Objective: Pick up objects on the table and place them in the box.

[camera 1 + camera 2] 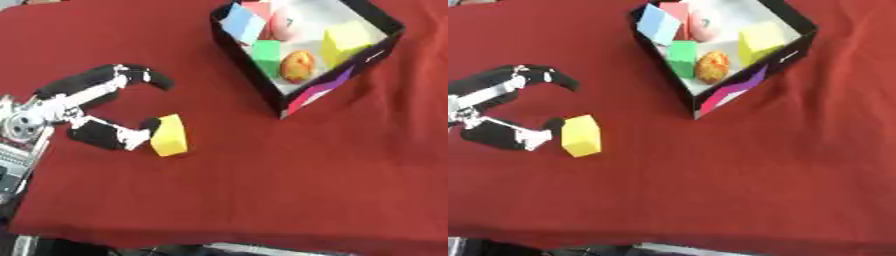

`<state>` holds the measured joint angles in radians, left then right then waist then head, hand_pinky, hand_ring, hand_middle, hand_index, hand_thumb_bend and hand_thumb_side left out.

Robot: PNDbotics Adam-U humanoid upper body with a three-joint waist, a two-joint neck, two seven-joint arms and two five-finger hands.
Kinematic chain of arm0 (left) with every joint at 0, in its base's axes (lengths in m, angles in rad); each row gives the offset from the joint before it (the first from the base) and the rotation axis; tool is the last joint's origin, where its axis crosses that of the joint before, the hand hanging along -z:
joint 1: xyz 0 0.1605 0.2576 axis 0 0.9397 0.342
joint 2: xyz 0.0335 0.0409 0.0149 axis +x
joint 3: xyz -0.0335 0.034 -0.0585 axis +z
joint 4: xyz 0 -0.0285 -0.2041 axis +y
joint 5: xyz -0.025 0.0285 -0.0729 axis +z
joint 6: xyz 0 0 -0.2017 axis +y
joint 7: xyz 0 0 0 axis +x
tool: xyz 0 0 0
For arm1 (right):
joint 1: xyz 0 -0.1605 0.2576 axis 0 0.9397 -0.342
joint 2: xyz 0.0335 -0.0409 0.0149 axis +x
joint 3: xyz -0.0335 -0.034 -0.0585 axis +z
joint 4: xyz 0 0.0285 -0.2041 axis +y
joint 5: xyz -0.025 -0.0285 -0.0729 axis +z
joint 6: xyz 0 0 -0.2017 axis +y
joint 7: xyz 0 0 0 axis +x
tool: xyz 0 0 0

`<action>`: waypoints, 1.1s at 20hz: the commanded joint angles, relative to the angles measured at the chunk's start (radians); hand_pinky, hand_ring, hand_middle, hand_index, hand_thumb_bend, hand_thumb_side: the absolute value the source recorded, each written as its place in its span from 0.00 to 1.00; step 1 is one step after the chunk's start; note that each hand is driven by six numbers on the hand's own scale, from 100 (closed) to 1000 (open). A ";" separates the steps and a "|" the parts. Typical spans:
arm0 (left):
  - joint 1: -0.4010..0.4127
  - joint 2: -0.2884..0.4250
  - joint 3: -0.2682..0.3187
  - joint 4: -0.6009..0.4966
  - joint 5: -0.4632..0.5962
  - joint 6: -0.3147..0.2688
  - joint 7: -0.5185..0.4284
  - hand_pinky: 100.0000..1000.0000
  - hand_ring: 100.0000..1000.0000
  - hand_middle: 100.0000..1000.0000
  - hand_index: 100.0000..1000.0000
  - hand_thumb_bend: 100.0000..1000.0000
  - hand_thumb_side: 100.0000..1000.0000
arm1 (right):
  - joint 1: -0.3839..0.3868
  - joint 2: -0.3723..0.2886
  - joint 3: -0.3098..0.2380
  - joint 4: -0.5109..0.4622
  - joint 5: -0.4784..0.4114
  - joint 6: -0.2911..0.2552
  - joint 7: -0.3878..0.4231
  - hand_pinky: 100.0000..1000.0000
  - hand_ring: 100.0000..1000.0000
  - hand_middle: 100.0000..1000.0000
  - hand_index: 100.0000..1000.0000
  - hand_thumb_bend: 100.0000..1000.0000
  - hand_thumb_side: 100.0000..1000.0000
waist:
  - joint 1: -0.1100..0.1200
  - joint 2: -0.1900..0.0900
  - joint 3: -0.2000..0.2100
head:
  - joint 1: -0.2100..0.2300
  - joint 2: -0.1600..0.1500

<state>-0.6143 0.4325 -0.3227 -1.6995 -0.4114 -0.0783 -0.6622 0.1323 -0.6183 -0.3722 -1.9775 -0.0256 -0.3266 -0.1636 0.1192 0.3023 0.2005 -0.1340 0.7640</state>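
At the left, the robot's left hand (83, 107) is spread wide above the red-clothed table (262, 190), the thumb tip near a yellow foam block (169, 135) just to its right. Farther right, a black open box (297, 102) is seen, filled with coloured blocks and round toys.

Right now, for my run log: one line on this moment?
left robot hand: open, near yellow block | box: holds several items | right robot hand: unseen

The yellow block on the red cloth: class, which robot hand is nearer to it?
Left. The left robot hand lies just left of the yellow block, its lower digit near the block's side and its upper fingers arched above, apart. The right robot hand shows in neither view.
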 commanded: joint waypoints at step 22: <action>0.032 -0.003 0.052 0.023 -0.339 -0.343 -0.016 0.95 0.89 0.77 0.90 0.31 0.30 | 0.004 0.015 0.017 -0.022 0.073 0.032 0.032 1.00 0.67 0.59 0.69 0.00 0.41 | 0.005 -0.023 0.011 | -0.027 0.006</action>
<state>-0.5723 0.4197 -0.2850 -1.6707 -0.7479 -0.4116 -0.6729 0.1408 -0.5925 -0.3526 -1.9775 0.0409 -0.2928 -0.1341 0.1329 0.2943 0.2115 -0.1627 0.7643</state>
